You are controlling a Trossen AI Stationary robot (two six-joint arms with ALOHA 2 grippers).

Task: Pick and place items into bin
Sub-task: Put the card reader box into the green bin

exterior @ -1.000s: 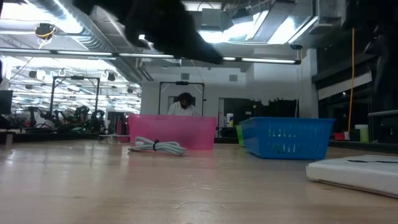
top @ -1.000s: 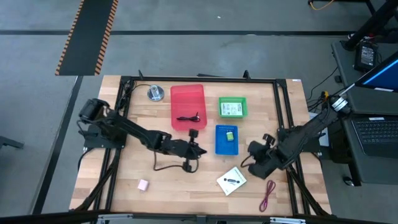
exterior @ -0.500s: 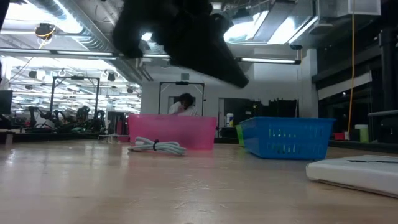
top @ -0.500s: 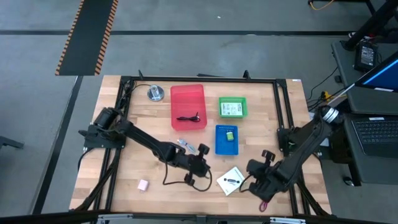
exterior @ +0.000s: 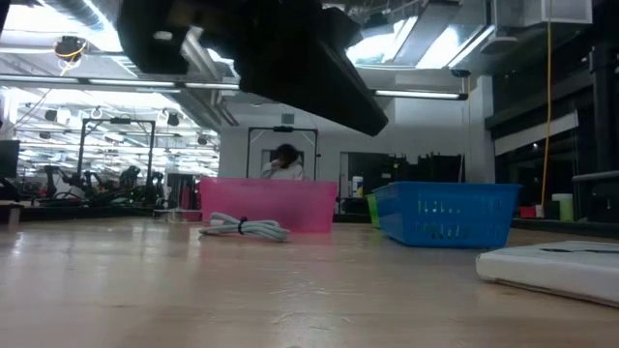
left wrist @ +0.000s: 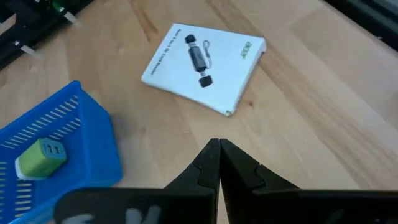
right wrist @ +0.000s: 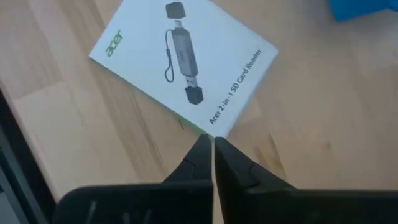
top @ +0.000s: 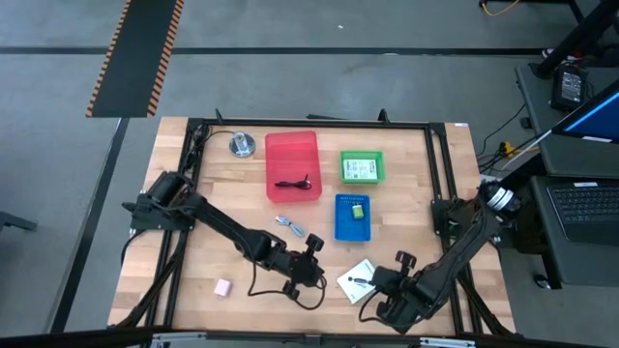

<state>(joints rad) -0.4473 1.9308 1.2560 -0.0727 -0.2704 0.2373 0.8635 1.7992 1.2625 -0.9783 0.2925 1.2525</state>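
White card flanked by both grippers as the arms close in

White card (top: 360, 279), a flat square pack printed with a black card reader, lies on the wooden table (top: 193, 208) between the two arms. The right gripper (right wrist: 213, 149) hovers just at the card's near corner, its fingers pressed together; half a second ago it stood farther toward the table's right edge, above the dark red cord, which the arm now hides. The left gripper (left wrist: 219, 155), fingers also pressed together, has slid forward from beside the silvery-blue piece (top: 289, 226) and now points at the card from the other side, the blue bin (left wrist: 56, 158) with its green-white piece (left wrist: 38, 158) beside it. With both converging on one card, I judge only one should take it.

Beyond them sit the red bin (top: 291, 166) holding a dark cord, the green bin (top: 361, 166), and the pink cube (top: 222, 287) well apart from the left gripper. The low view shows a person (exterior: 284, 160) far behind the table in a lit workshop.
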